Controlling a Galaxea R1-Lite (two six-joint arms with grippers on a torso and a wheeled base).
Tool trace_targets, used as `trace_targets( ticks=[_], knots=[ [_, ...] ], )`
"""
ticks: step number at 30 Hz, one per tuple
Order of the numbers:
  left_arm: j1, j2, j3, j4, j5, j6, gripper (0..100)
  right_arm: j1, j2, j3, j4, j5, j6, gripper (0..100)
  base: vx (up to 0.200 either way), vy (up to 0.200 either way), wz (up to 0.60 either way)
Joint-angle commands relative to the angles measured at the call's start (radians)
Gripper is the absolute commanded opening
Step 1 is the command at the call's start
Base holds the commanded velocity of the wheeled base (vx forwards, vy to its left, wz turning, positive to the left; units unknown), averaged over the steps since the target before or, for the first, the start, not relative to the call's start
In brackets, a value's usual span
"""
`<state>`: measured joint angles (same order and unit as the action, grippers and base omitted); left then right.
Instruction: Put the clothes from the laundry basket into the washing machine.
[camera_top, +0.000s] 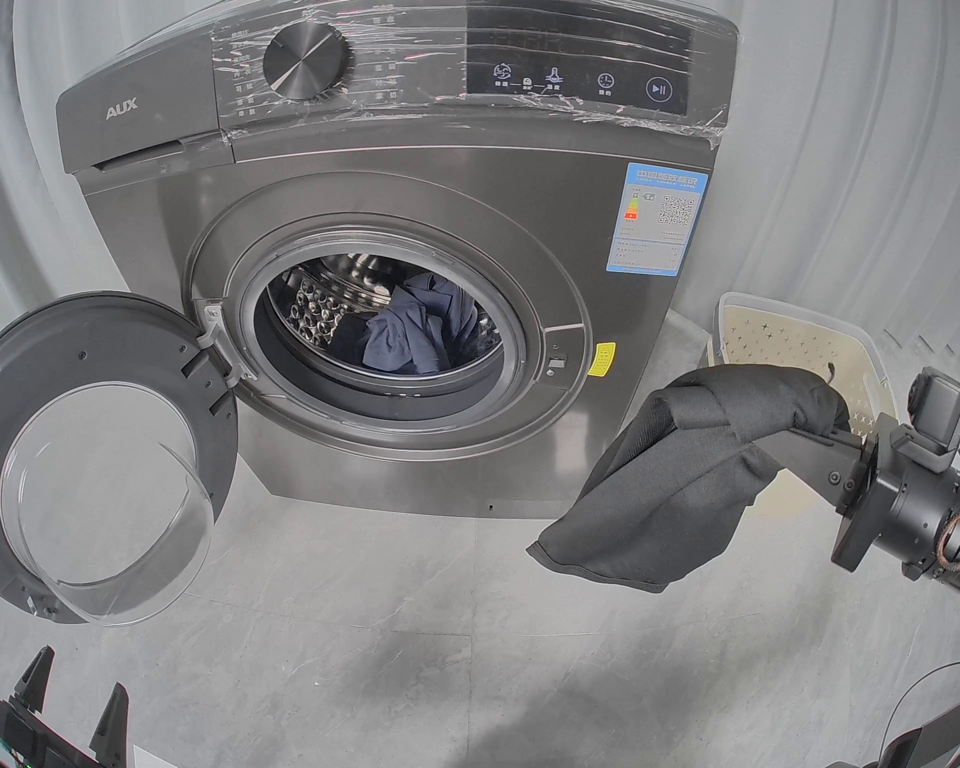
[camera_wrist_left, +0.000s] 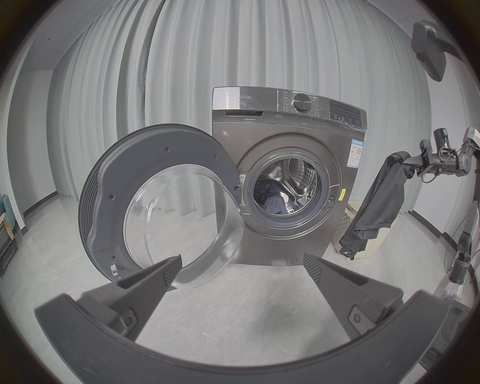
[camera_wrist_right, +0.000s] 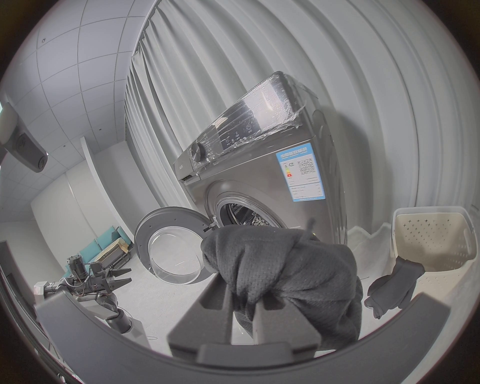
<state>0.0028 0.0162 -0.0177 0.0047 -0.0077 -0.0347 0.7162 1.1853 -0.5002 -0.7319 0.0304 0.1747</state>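
Dark garment (camera_top: 680, 470) hangs clamped in the right jaws; left jaws gape wide, empty.

Right gripper (camera_top: 815, 450) holds a garment (camera_top: 680, 480) aloft; left gripper (camera_wrist_left: 241, 260) low, fingers (camera_wrist_left: 150, 285) apart.

Black garment (camera_top: 690, 470) hanging beside open washer (camera_top: 420, 190)

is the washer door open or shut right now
Open. The door is swung wide on its hinge, leaving the drum uncovered, with blue clothes visible inside.
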Motion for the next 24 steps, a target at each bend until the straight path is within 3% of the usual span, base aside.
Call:
trace_targets(
  ticks=[1,10,24],
  knots=[
    [0.0,-0.015,0.016,0.0,0.0,-0.001,100,0.0,0.007,0.0,0.0,0.0,0.0,0,0.0,0.2,0.0],
    [0.0,-0.015,0.016,0.0,0.0,-0.001,100,0.002,0.007,0.002,0.0,0.0,0.002,0,0.0,0.2,0.0],
    [0.0,-0.016,0.018,-0.003,-0.002,0.01,100,0.002,0.04,-0.004,-0.001,-0.006,0.022,0,0.0,0.0,0.0]
  ],
)
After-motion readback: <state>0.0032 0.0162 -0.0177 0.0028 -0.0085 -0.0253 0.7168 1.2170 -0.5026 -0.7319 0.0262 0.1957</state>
